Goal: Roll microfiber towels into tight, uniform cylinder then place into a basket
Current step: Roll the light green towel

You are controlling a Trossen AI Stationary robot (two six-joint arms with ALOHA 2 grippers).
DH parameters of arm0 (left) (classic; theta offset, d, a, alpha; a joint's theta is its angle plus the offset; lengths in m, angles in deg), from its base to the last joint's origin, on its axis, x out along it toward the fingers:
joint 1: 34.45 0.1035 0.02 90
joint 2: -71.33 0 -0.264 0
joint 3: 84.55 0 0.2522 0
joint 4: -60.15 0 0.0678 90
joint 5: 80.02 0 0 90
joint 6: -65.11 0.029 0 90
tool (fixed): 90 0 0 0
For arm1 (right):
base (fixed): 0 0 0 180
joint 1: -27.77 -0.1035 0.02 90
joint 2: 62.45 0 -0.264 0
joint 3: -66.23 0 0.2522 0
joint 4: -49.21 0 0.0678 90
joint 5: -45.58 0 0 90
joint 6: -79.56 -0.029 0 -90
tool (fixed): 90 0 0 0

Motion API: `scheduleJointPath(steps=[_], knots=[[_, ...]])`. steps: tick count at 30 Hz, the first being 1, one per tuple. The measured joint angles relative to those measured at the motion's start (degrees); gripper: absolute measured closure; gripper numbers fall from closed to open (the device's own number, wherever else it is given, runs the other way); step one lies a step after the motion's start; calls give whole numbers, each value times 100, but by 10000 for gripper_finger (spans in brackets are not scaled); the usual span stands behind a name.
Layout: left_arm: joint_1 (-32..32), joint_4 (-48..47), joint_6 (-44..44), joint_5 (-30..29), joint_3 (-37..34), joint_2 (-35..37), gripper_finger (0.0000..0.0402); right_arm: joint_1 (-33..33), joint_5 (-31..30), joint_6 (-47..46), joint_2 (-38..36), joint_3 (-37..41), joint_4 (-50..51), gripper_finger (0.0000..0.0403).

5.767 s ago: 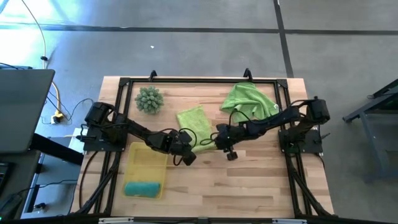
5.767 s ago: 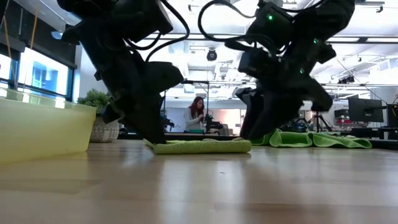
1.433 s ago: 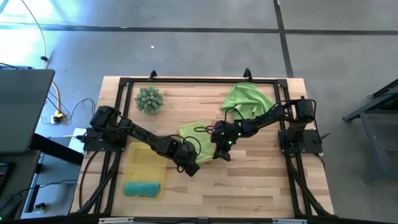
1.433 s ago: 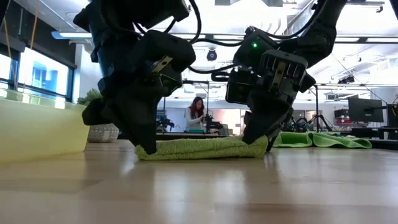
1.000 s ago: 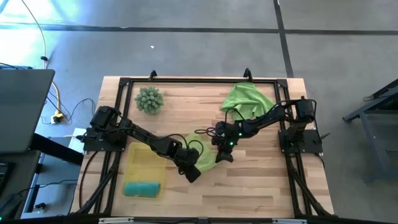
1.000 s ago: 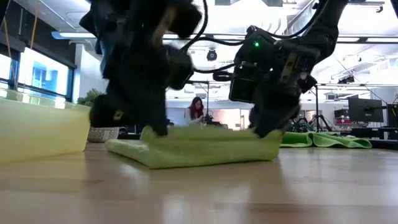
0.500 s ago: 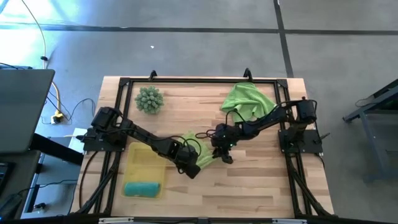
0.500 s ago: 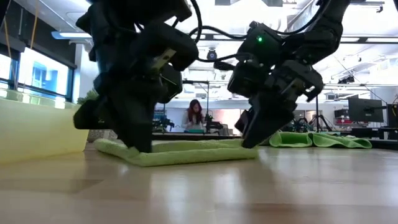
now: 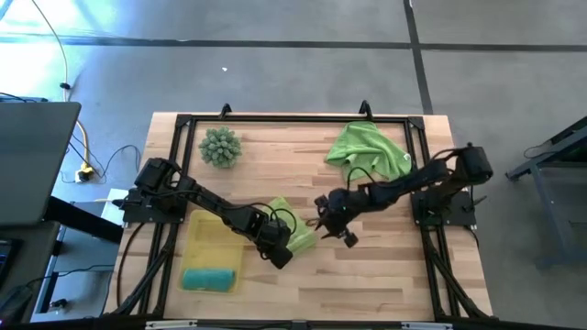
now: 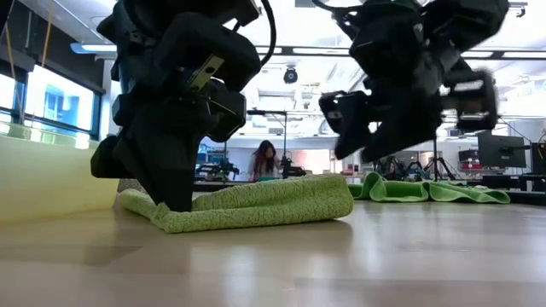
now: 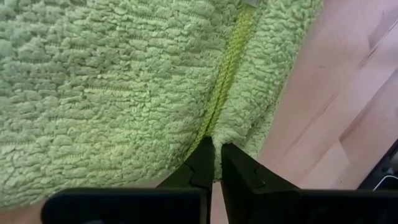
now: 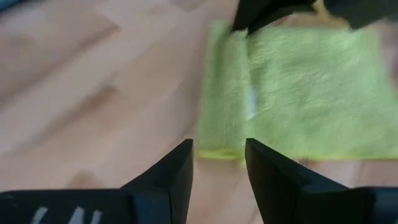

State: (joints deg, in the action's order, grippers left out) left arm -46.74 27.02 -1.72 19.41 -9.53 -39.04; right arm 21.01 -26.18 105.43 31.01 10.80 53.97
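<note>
Wooden slats make up the table [image 9: 367, 266], seen from above on a grey concrete floor; the left gripper [image 9: 280, 252] sits low at the folded lime towel [image 9: 295, 231], its arm hiding much of the cloth; the right gripper [image 9: 341, 233] hangs just beside that towel, clear of it; a second lime towel [image 9: 367, 147] lies crumpled at the far edge, a potted succulent [image 9: 220, 147] well apart from it; the yellow basket [image 9: 217, 240] holds a rolled teal towel [image 9: 212, 277]. Level with the table, the left gripper [image 10: 175, 200] presses on the towel's [image 10: 264, 205] end while the right gripper [image 10: 388, 141] floats blurred above; a person shows far behind. Left wrist view: fingers [image 11: 202, 168] pressed together, pinching the towel's [image 11: 112, 93] hem. Right wrist view: fingers [image 12: 177, 171] spread apart, holding nothing, towel [image 12: 292, 106] ahead; no writing is legible.
</note>
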Motion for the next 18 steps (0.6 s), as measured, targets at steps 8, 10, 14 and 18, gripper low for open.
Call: scheduleJointPath(steps=[8, 10, 14, 18], knots=[[2, 9, 59, -27, -2, 0, 391, -238, -571, -168, 711, 88, -1292, 239], [7, 8, 53, -19, -2, 0, 391, -299, -569, -183, 798, 89, -1315, 224], [7, 7, 55, -21, -2, 0, 391, -445, -533, -176, 908, 89, -1464, 203], [7, 9, 54, -23, -2, 0, 391, -518, -604, -114, 915, 89, -1516, 199]])
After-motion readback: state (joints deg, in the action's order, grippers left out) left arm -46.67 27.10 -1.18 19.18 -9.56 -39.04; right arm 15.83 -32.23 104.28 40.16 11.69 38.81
